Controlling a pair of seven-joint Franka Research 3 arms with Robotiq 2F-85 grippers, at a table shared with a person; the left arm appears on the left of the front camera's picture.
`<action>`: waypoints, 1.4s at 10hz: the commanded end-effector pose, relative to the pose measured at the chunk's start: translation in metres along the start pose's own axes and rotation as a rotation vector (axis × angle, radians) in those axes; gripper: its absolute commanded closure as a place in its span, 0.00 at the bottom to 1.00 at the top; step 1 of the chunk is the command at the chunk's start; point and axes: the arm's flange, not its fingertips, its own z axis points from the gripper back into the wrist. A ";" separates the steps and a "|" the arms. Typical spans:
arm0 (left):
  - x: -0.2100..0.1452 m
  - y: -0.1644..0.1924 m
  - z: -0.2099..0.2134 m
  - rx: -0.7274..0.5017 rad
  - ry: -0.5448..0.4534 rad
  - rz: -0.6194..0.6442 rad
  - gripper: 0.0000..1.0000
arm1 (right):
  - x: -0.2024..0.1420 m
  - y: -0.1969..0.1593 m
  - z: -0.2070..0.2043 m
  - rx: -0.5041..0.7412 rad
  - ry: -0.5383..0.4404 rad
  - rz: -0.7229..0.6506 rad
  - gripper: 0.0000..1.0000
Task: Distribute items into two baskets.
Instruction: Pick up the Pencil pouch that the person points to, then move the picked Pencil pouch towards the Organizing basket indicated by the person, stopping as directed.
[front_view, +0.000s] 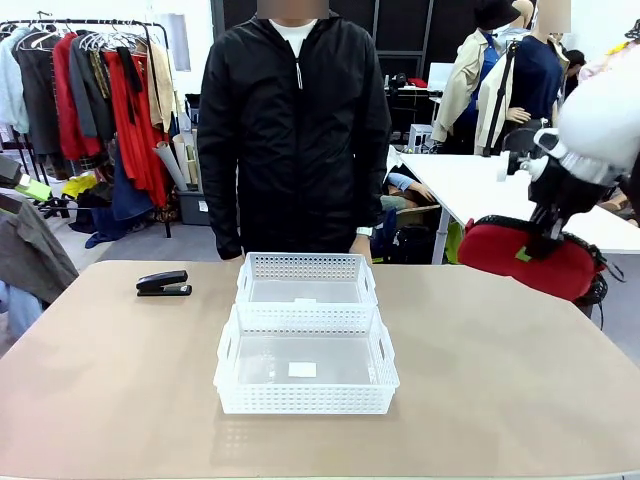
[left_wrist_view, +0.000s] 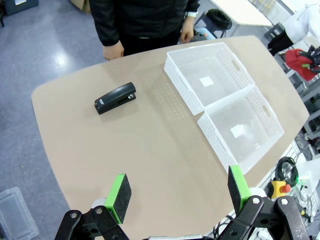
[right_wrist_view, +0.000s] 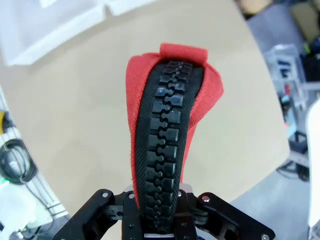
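Pouch (front_view: 525, 258), red, zipper up, clamped in right gripper (right_wrist_view: 160, 212), held in the air by table's (front_view: 500, 380) far right corner. Left gripper (left_wrist_view: 180, 192) fingers apart, empty. Stapler (front_view: 164, 284) near far left corner. Baskets (front_view: 305, 400) touching, mid-table.

bright, even light | soft faint shadows | wrist views bowed at edges | right-wrist background blurred
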 end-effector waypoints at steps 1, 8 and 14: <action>0.000 -0.001 0.000 -0.005 -0.002 -0.001 0.00 | 0.002 0.005 0.028 0.076 -0.032 0.096 1.00; 0.000 -0.001 0.000 -0.005 -0.002 -0.001 0.00 | 0.015 0.022 0.059 0.057 0.008 0.121 1.00; 0.000 -0.001 0.000 -0.005 -0.002 -0.001 0.00 | 0.015 0.022 0.059 0.057 0.008 0.121 1.00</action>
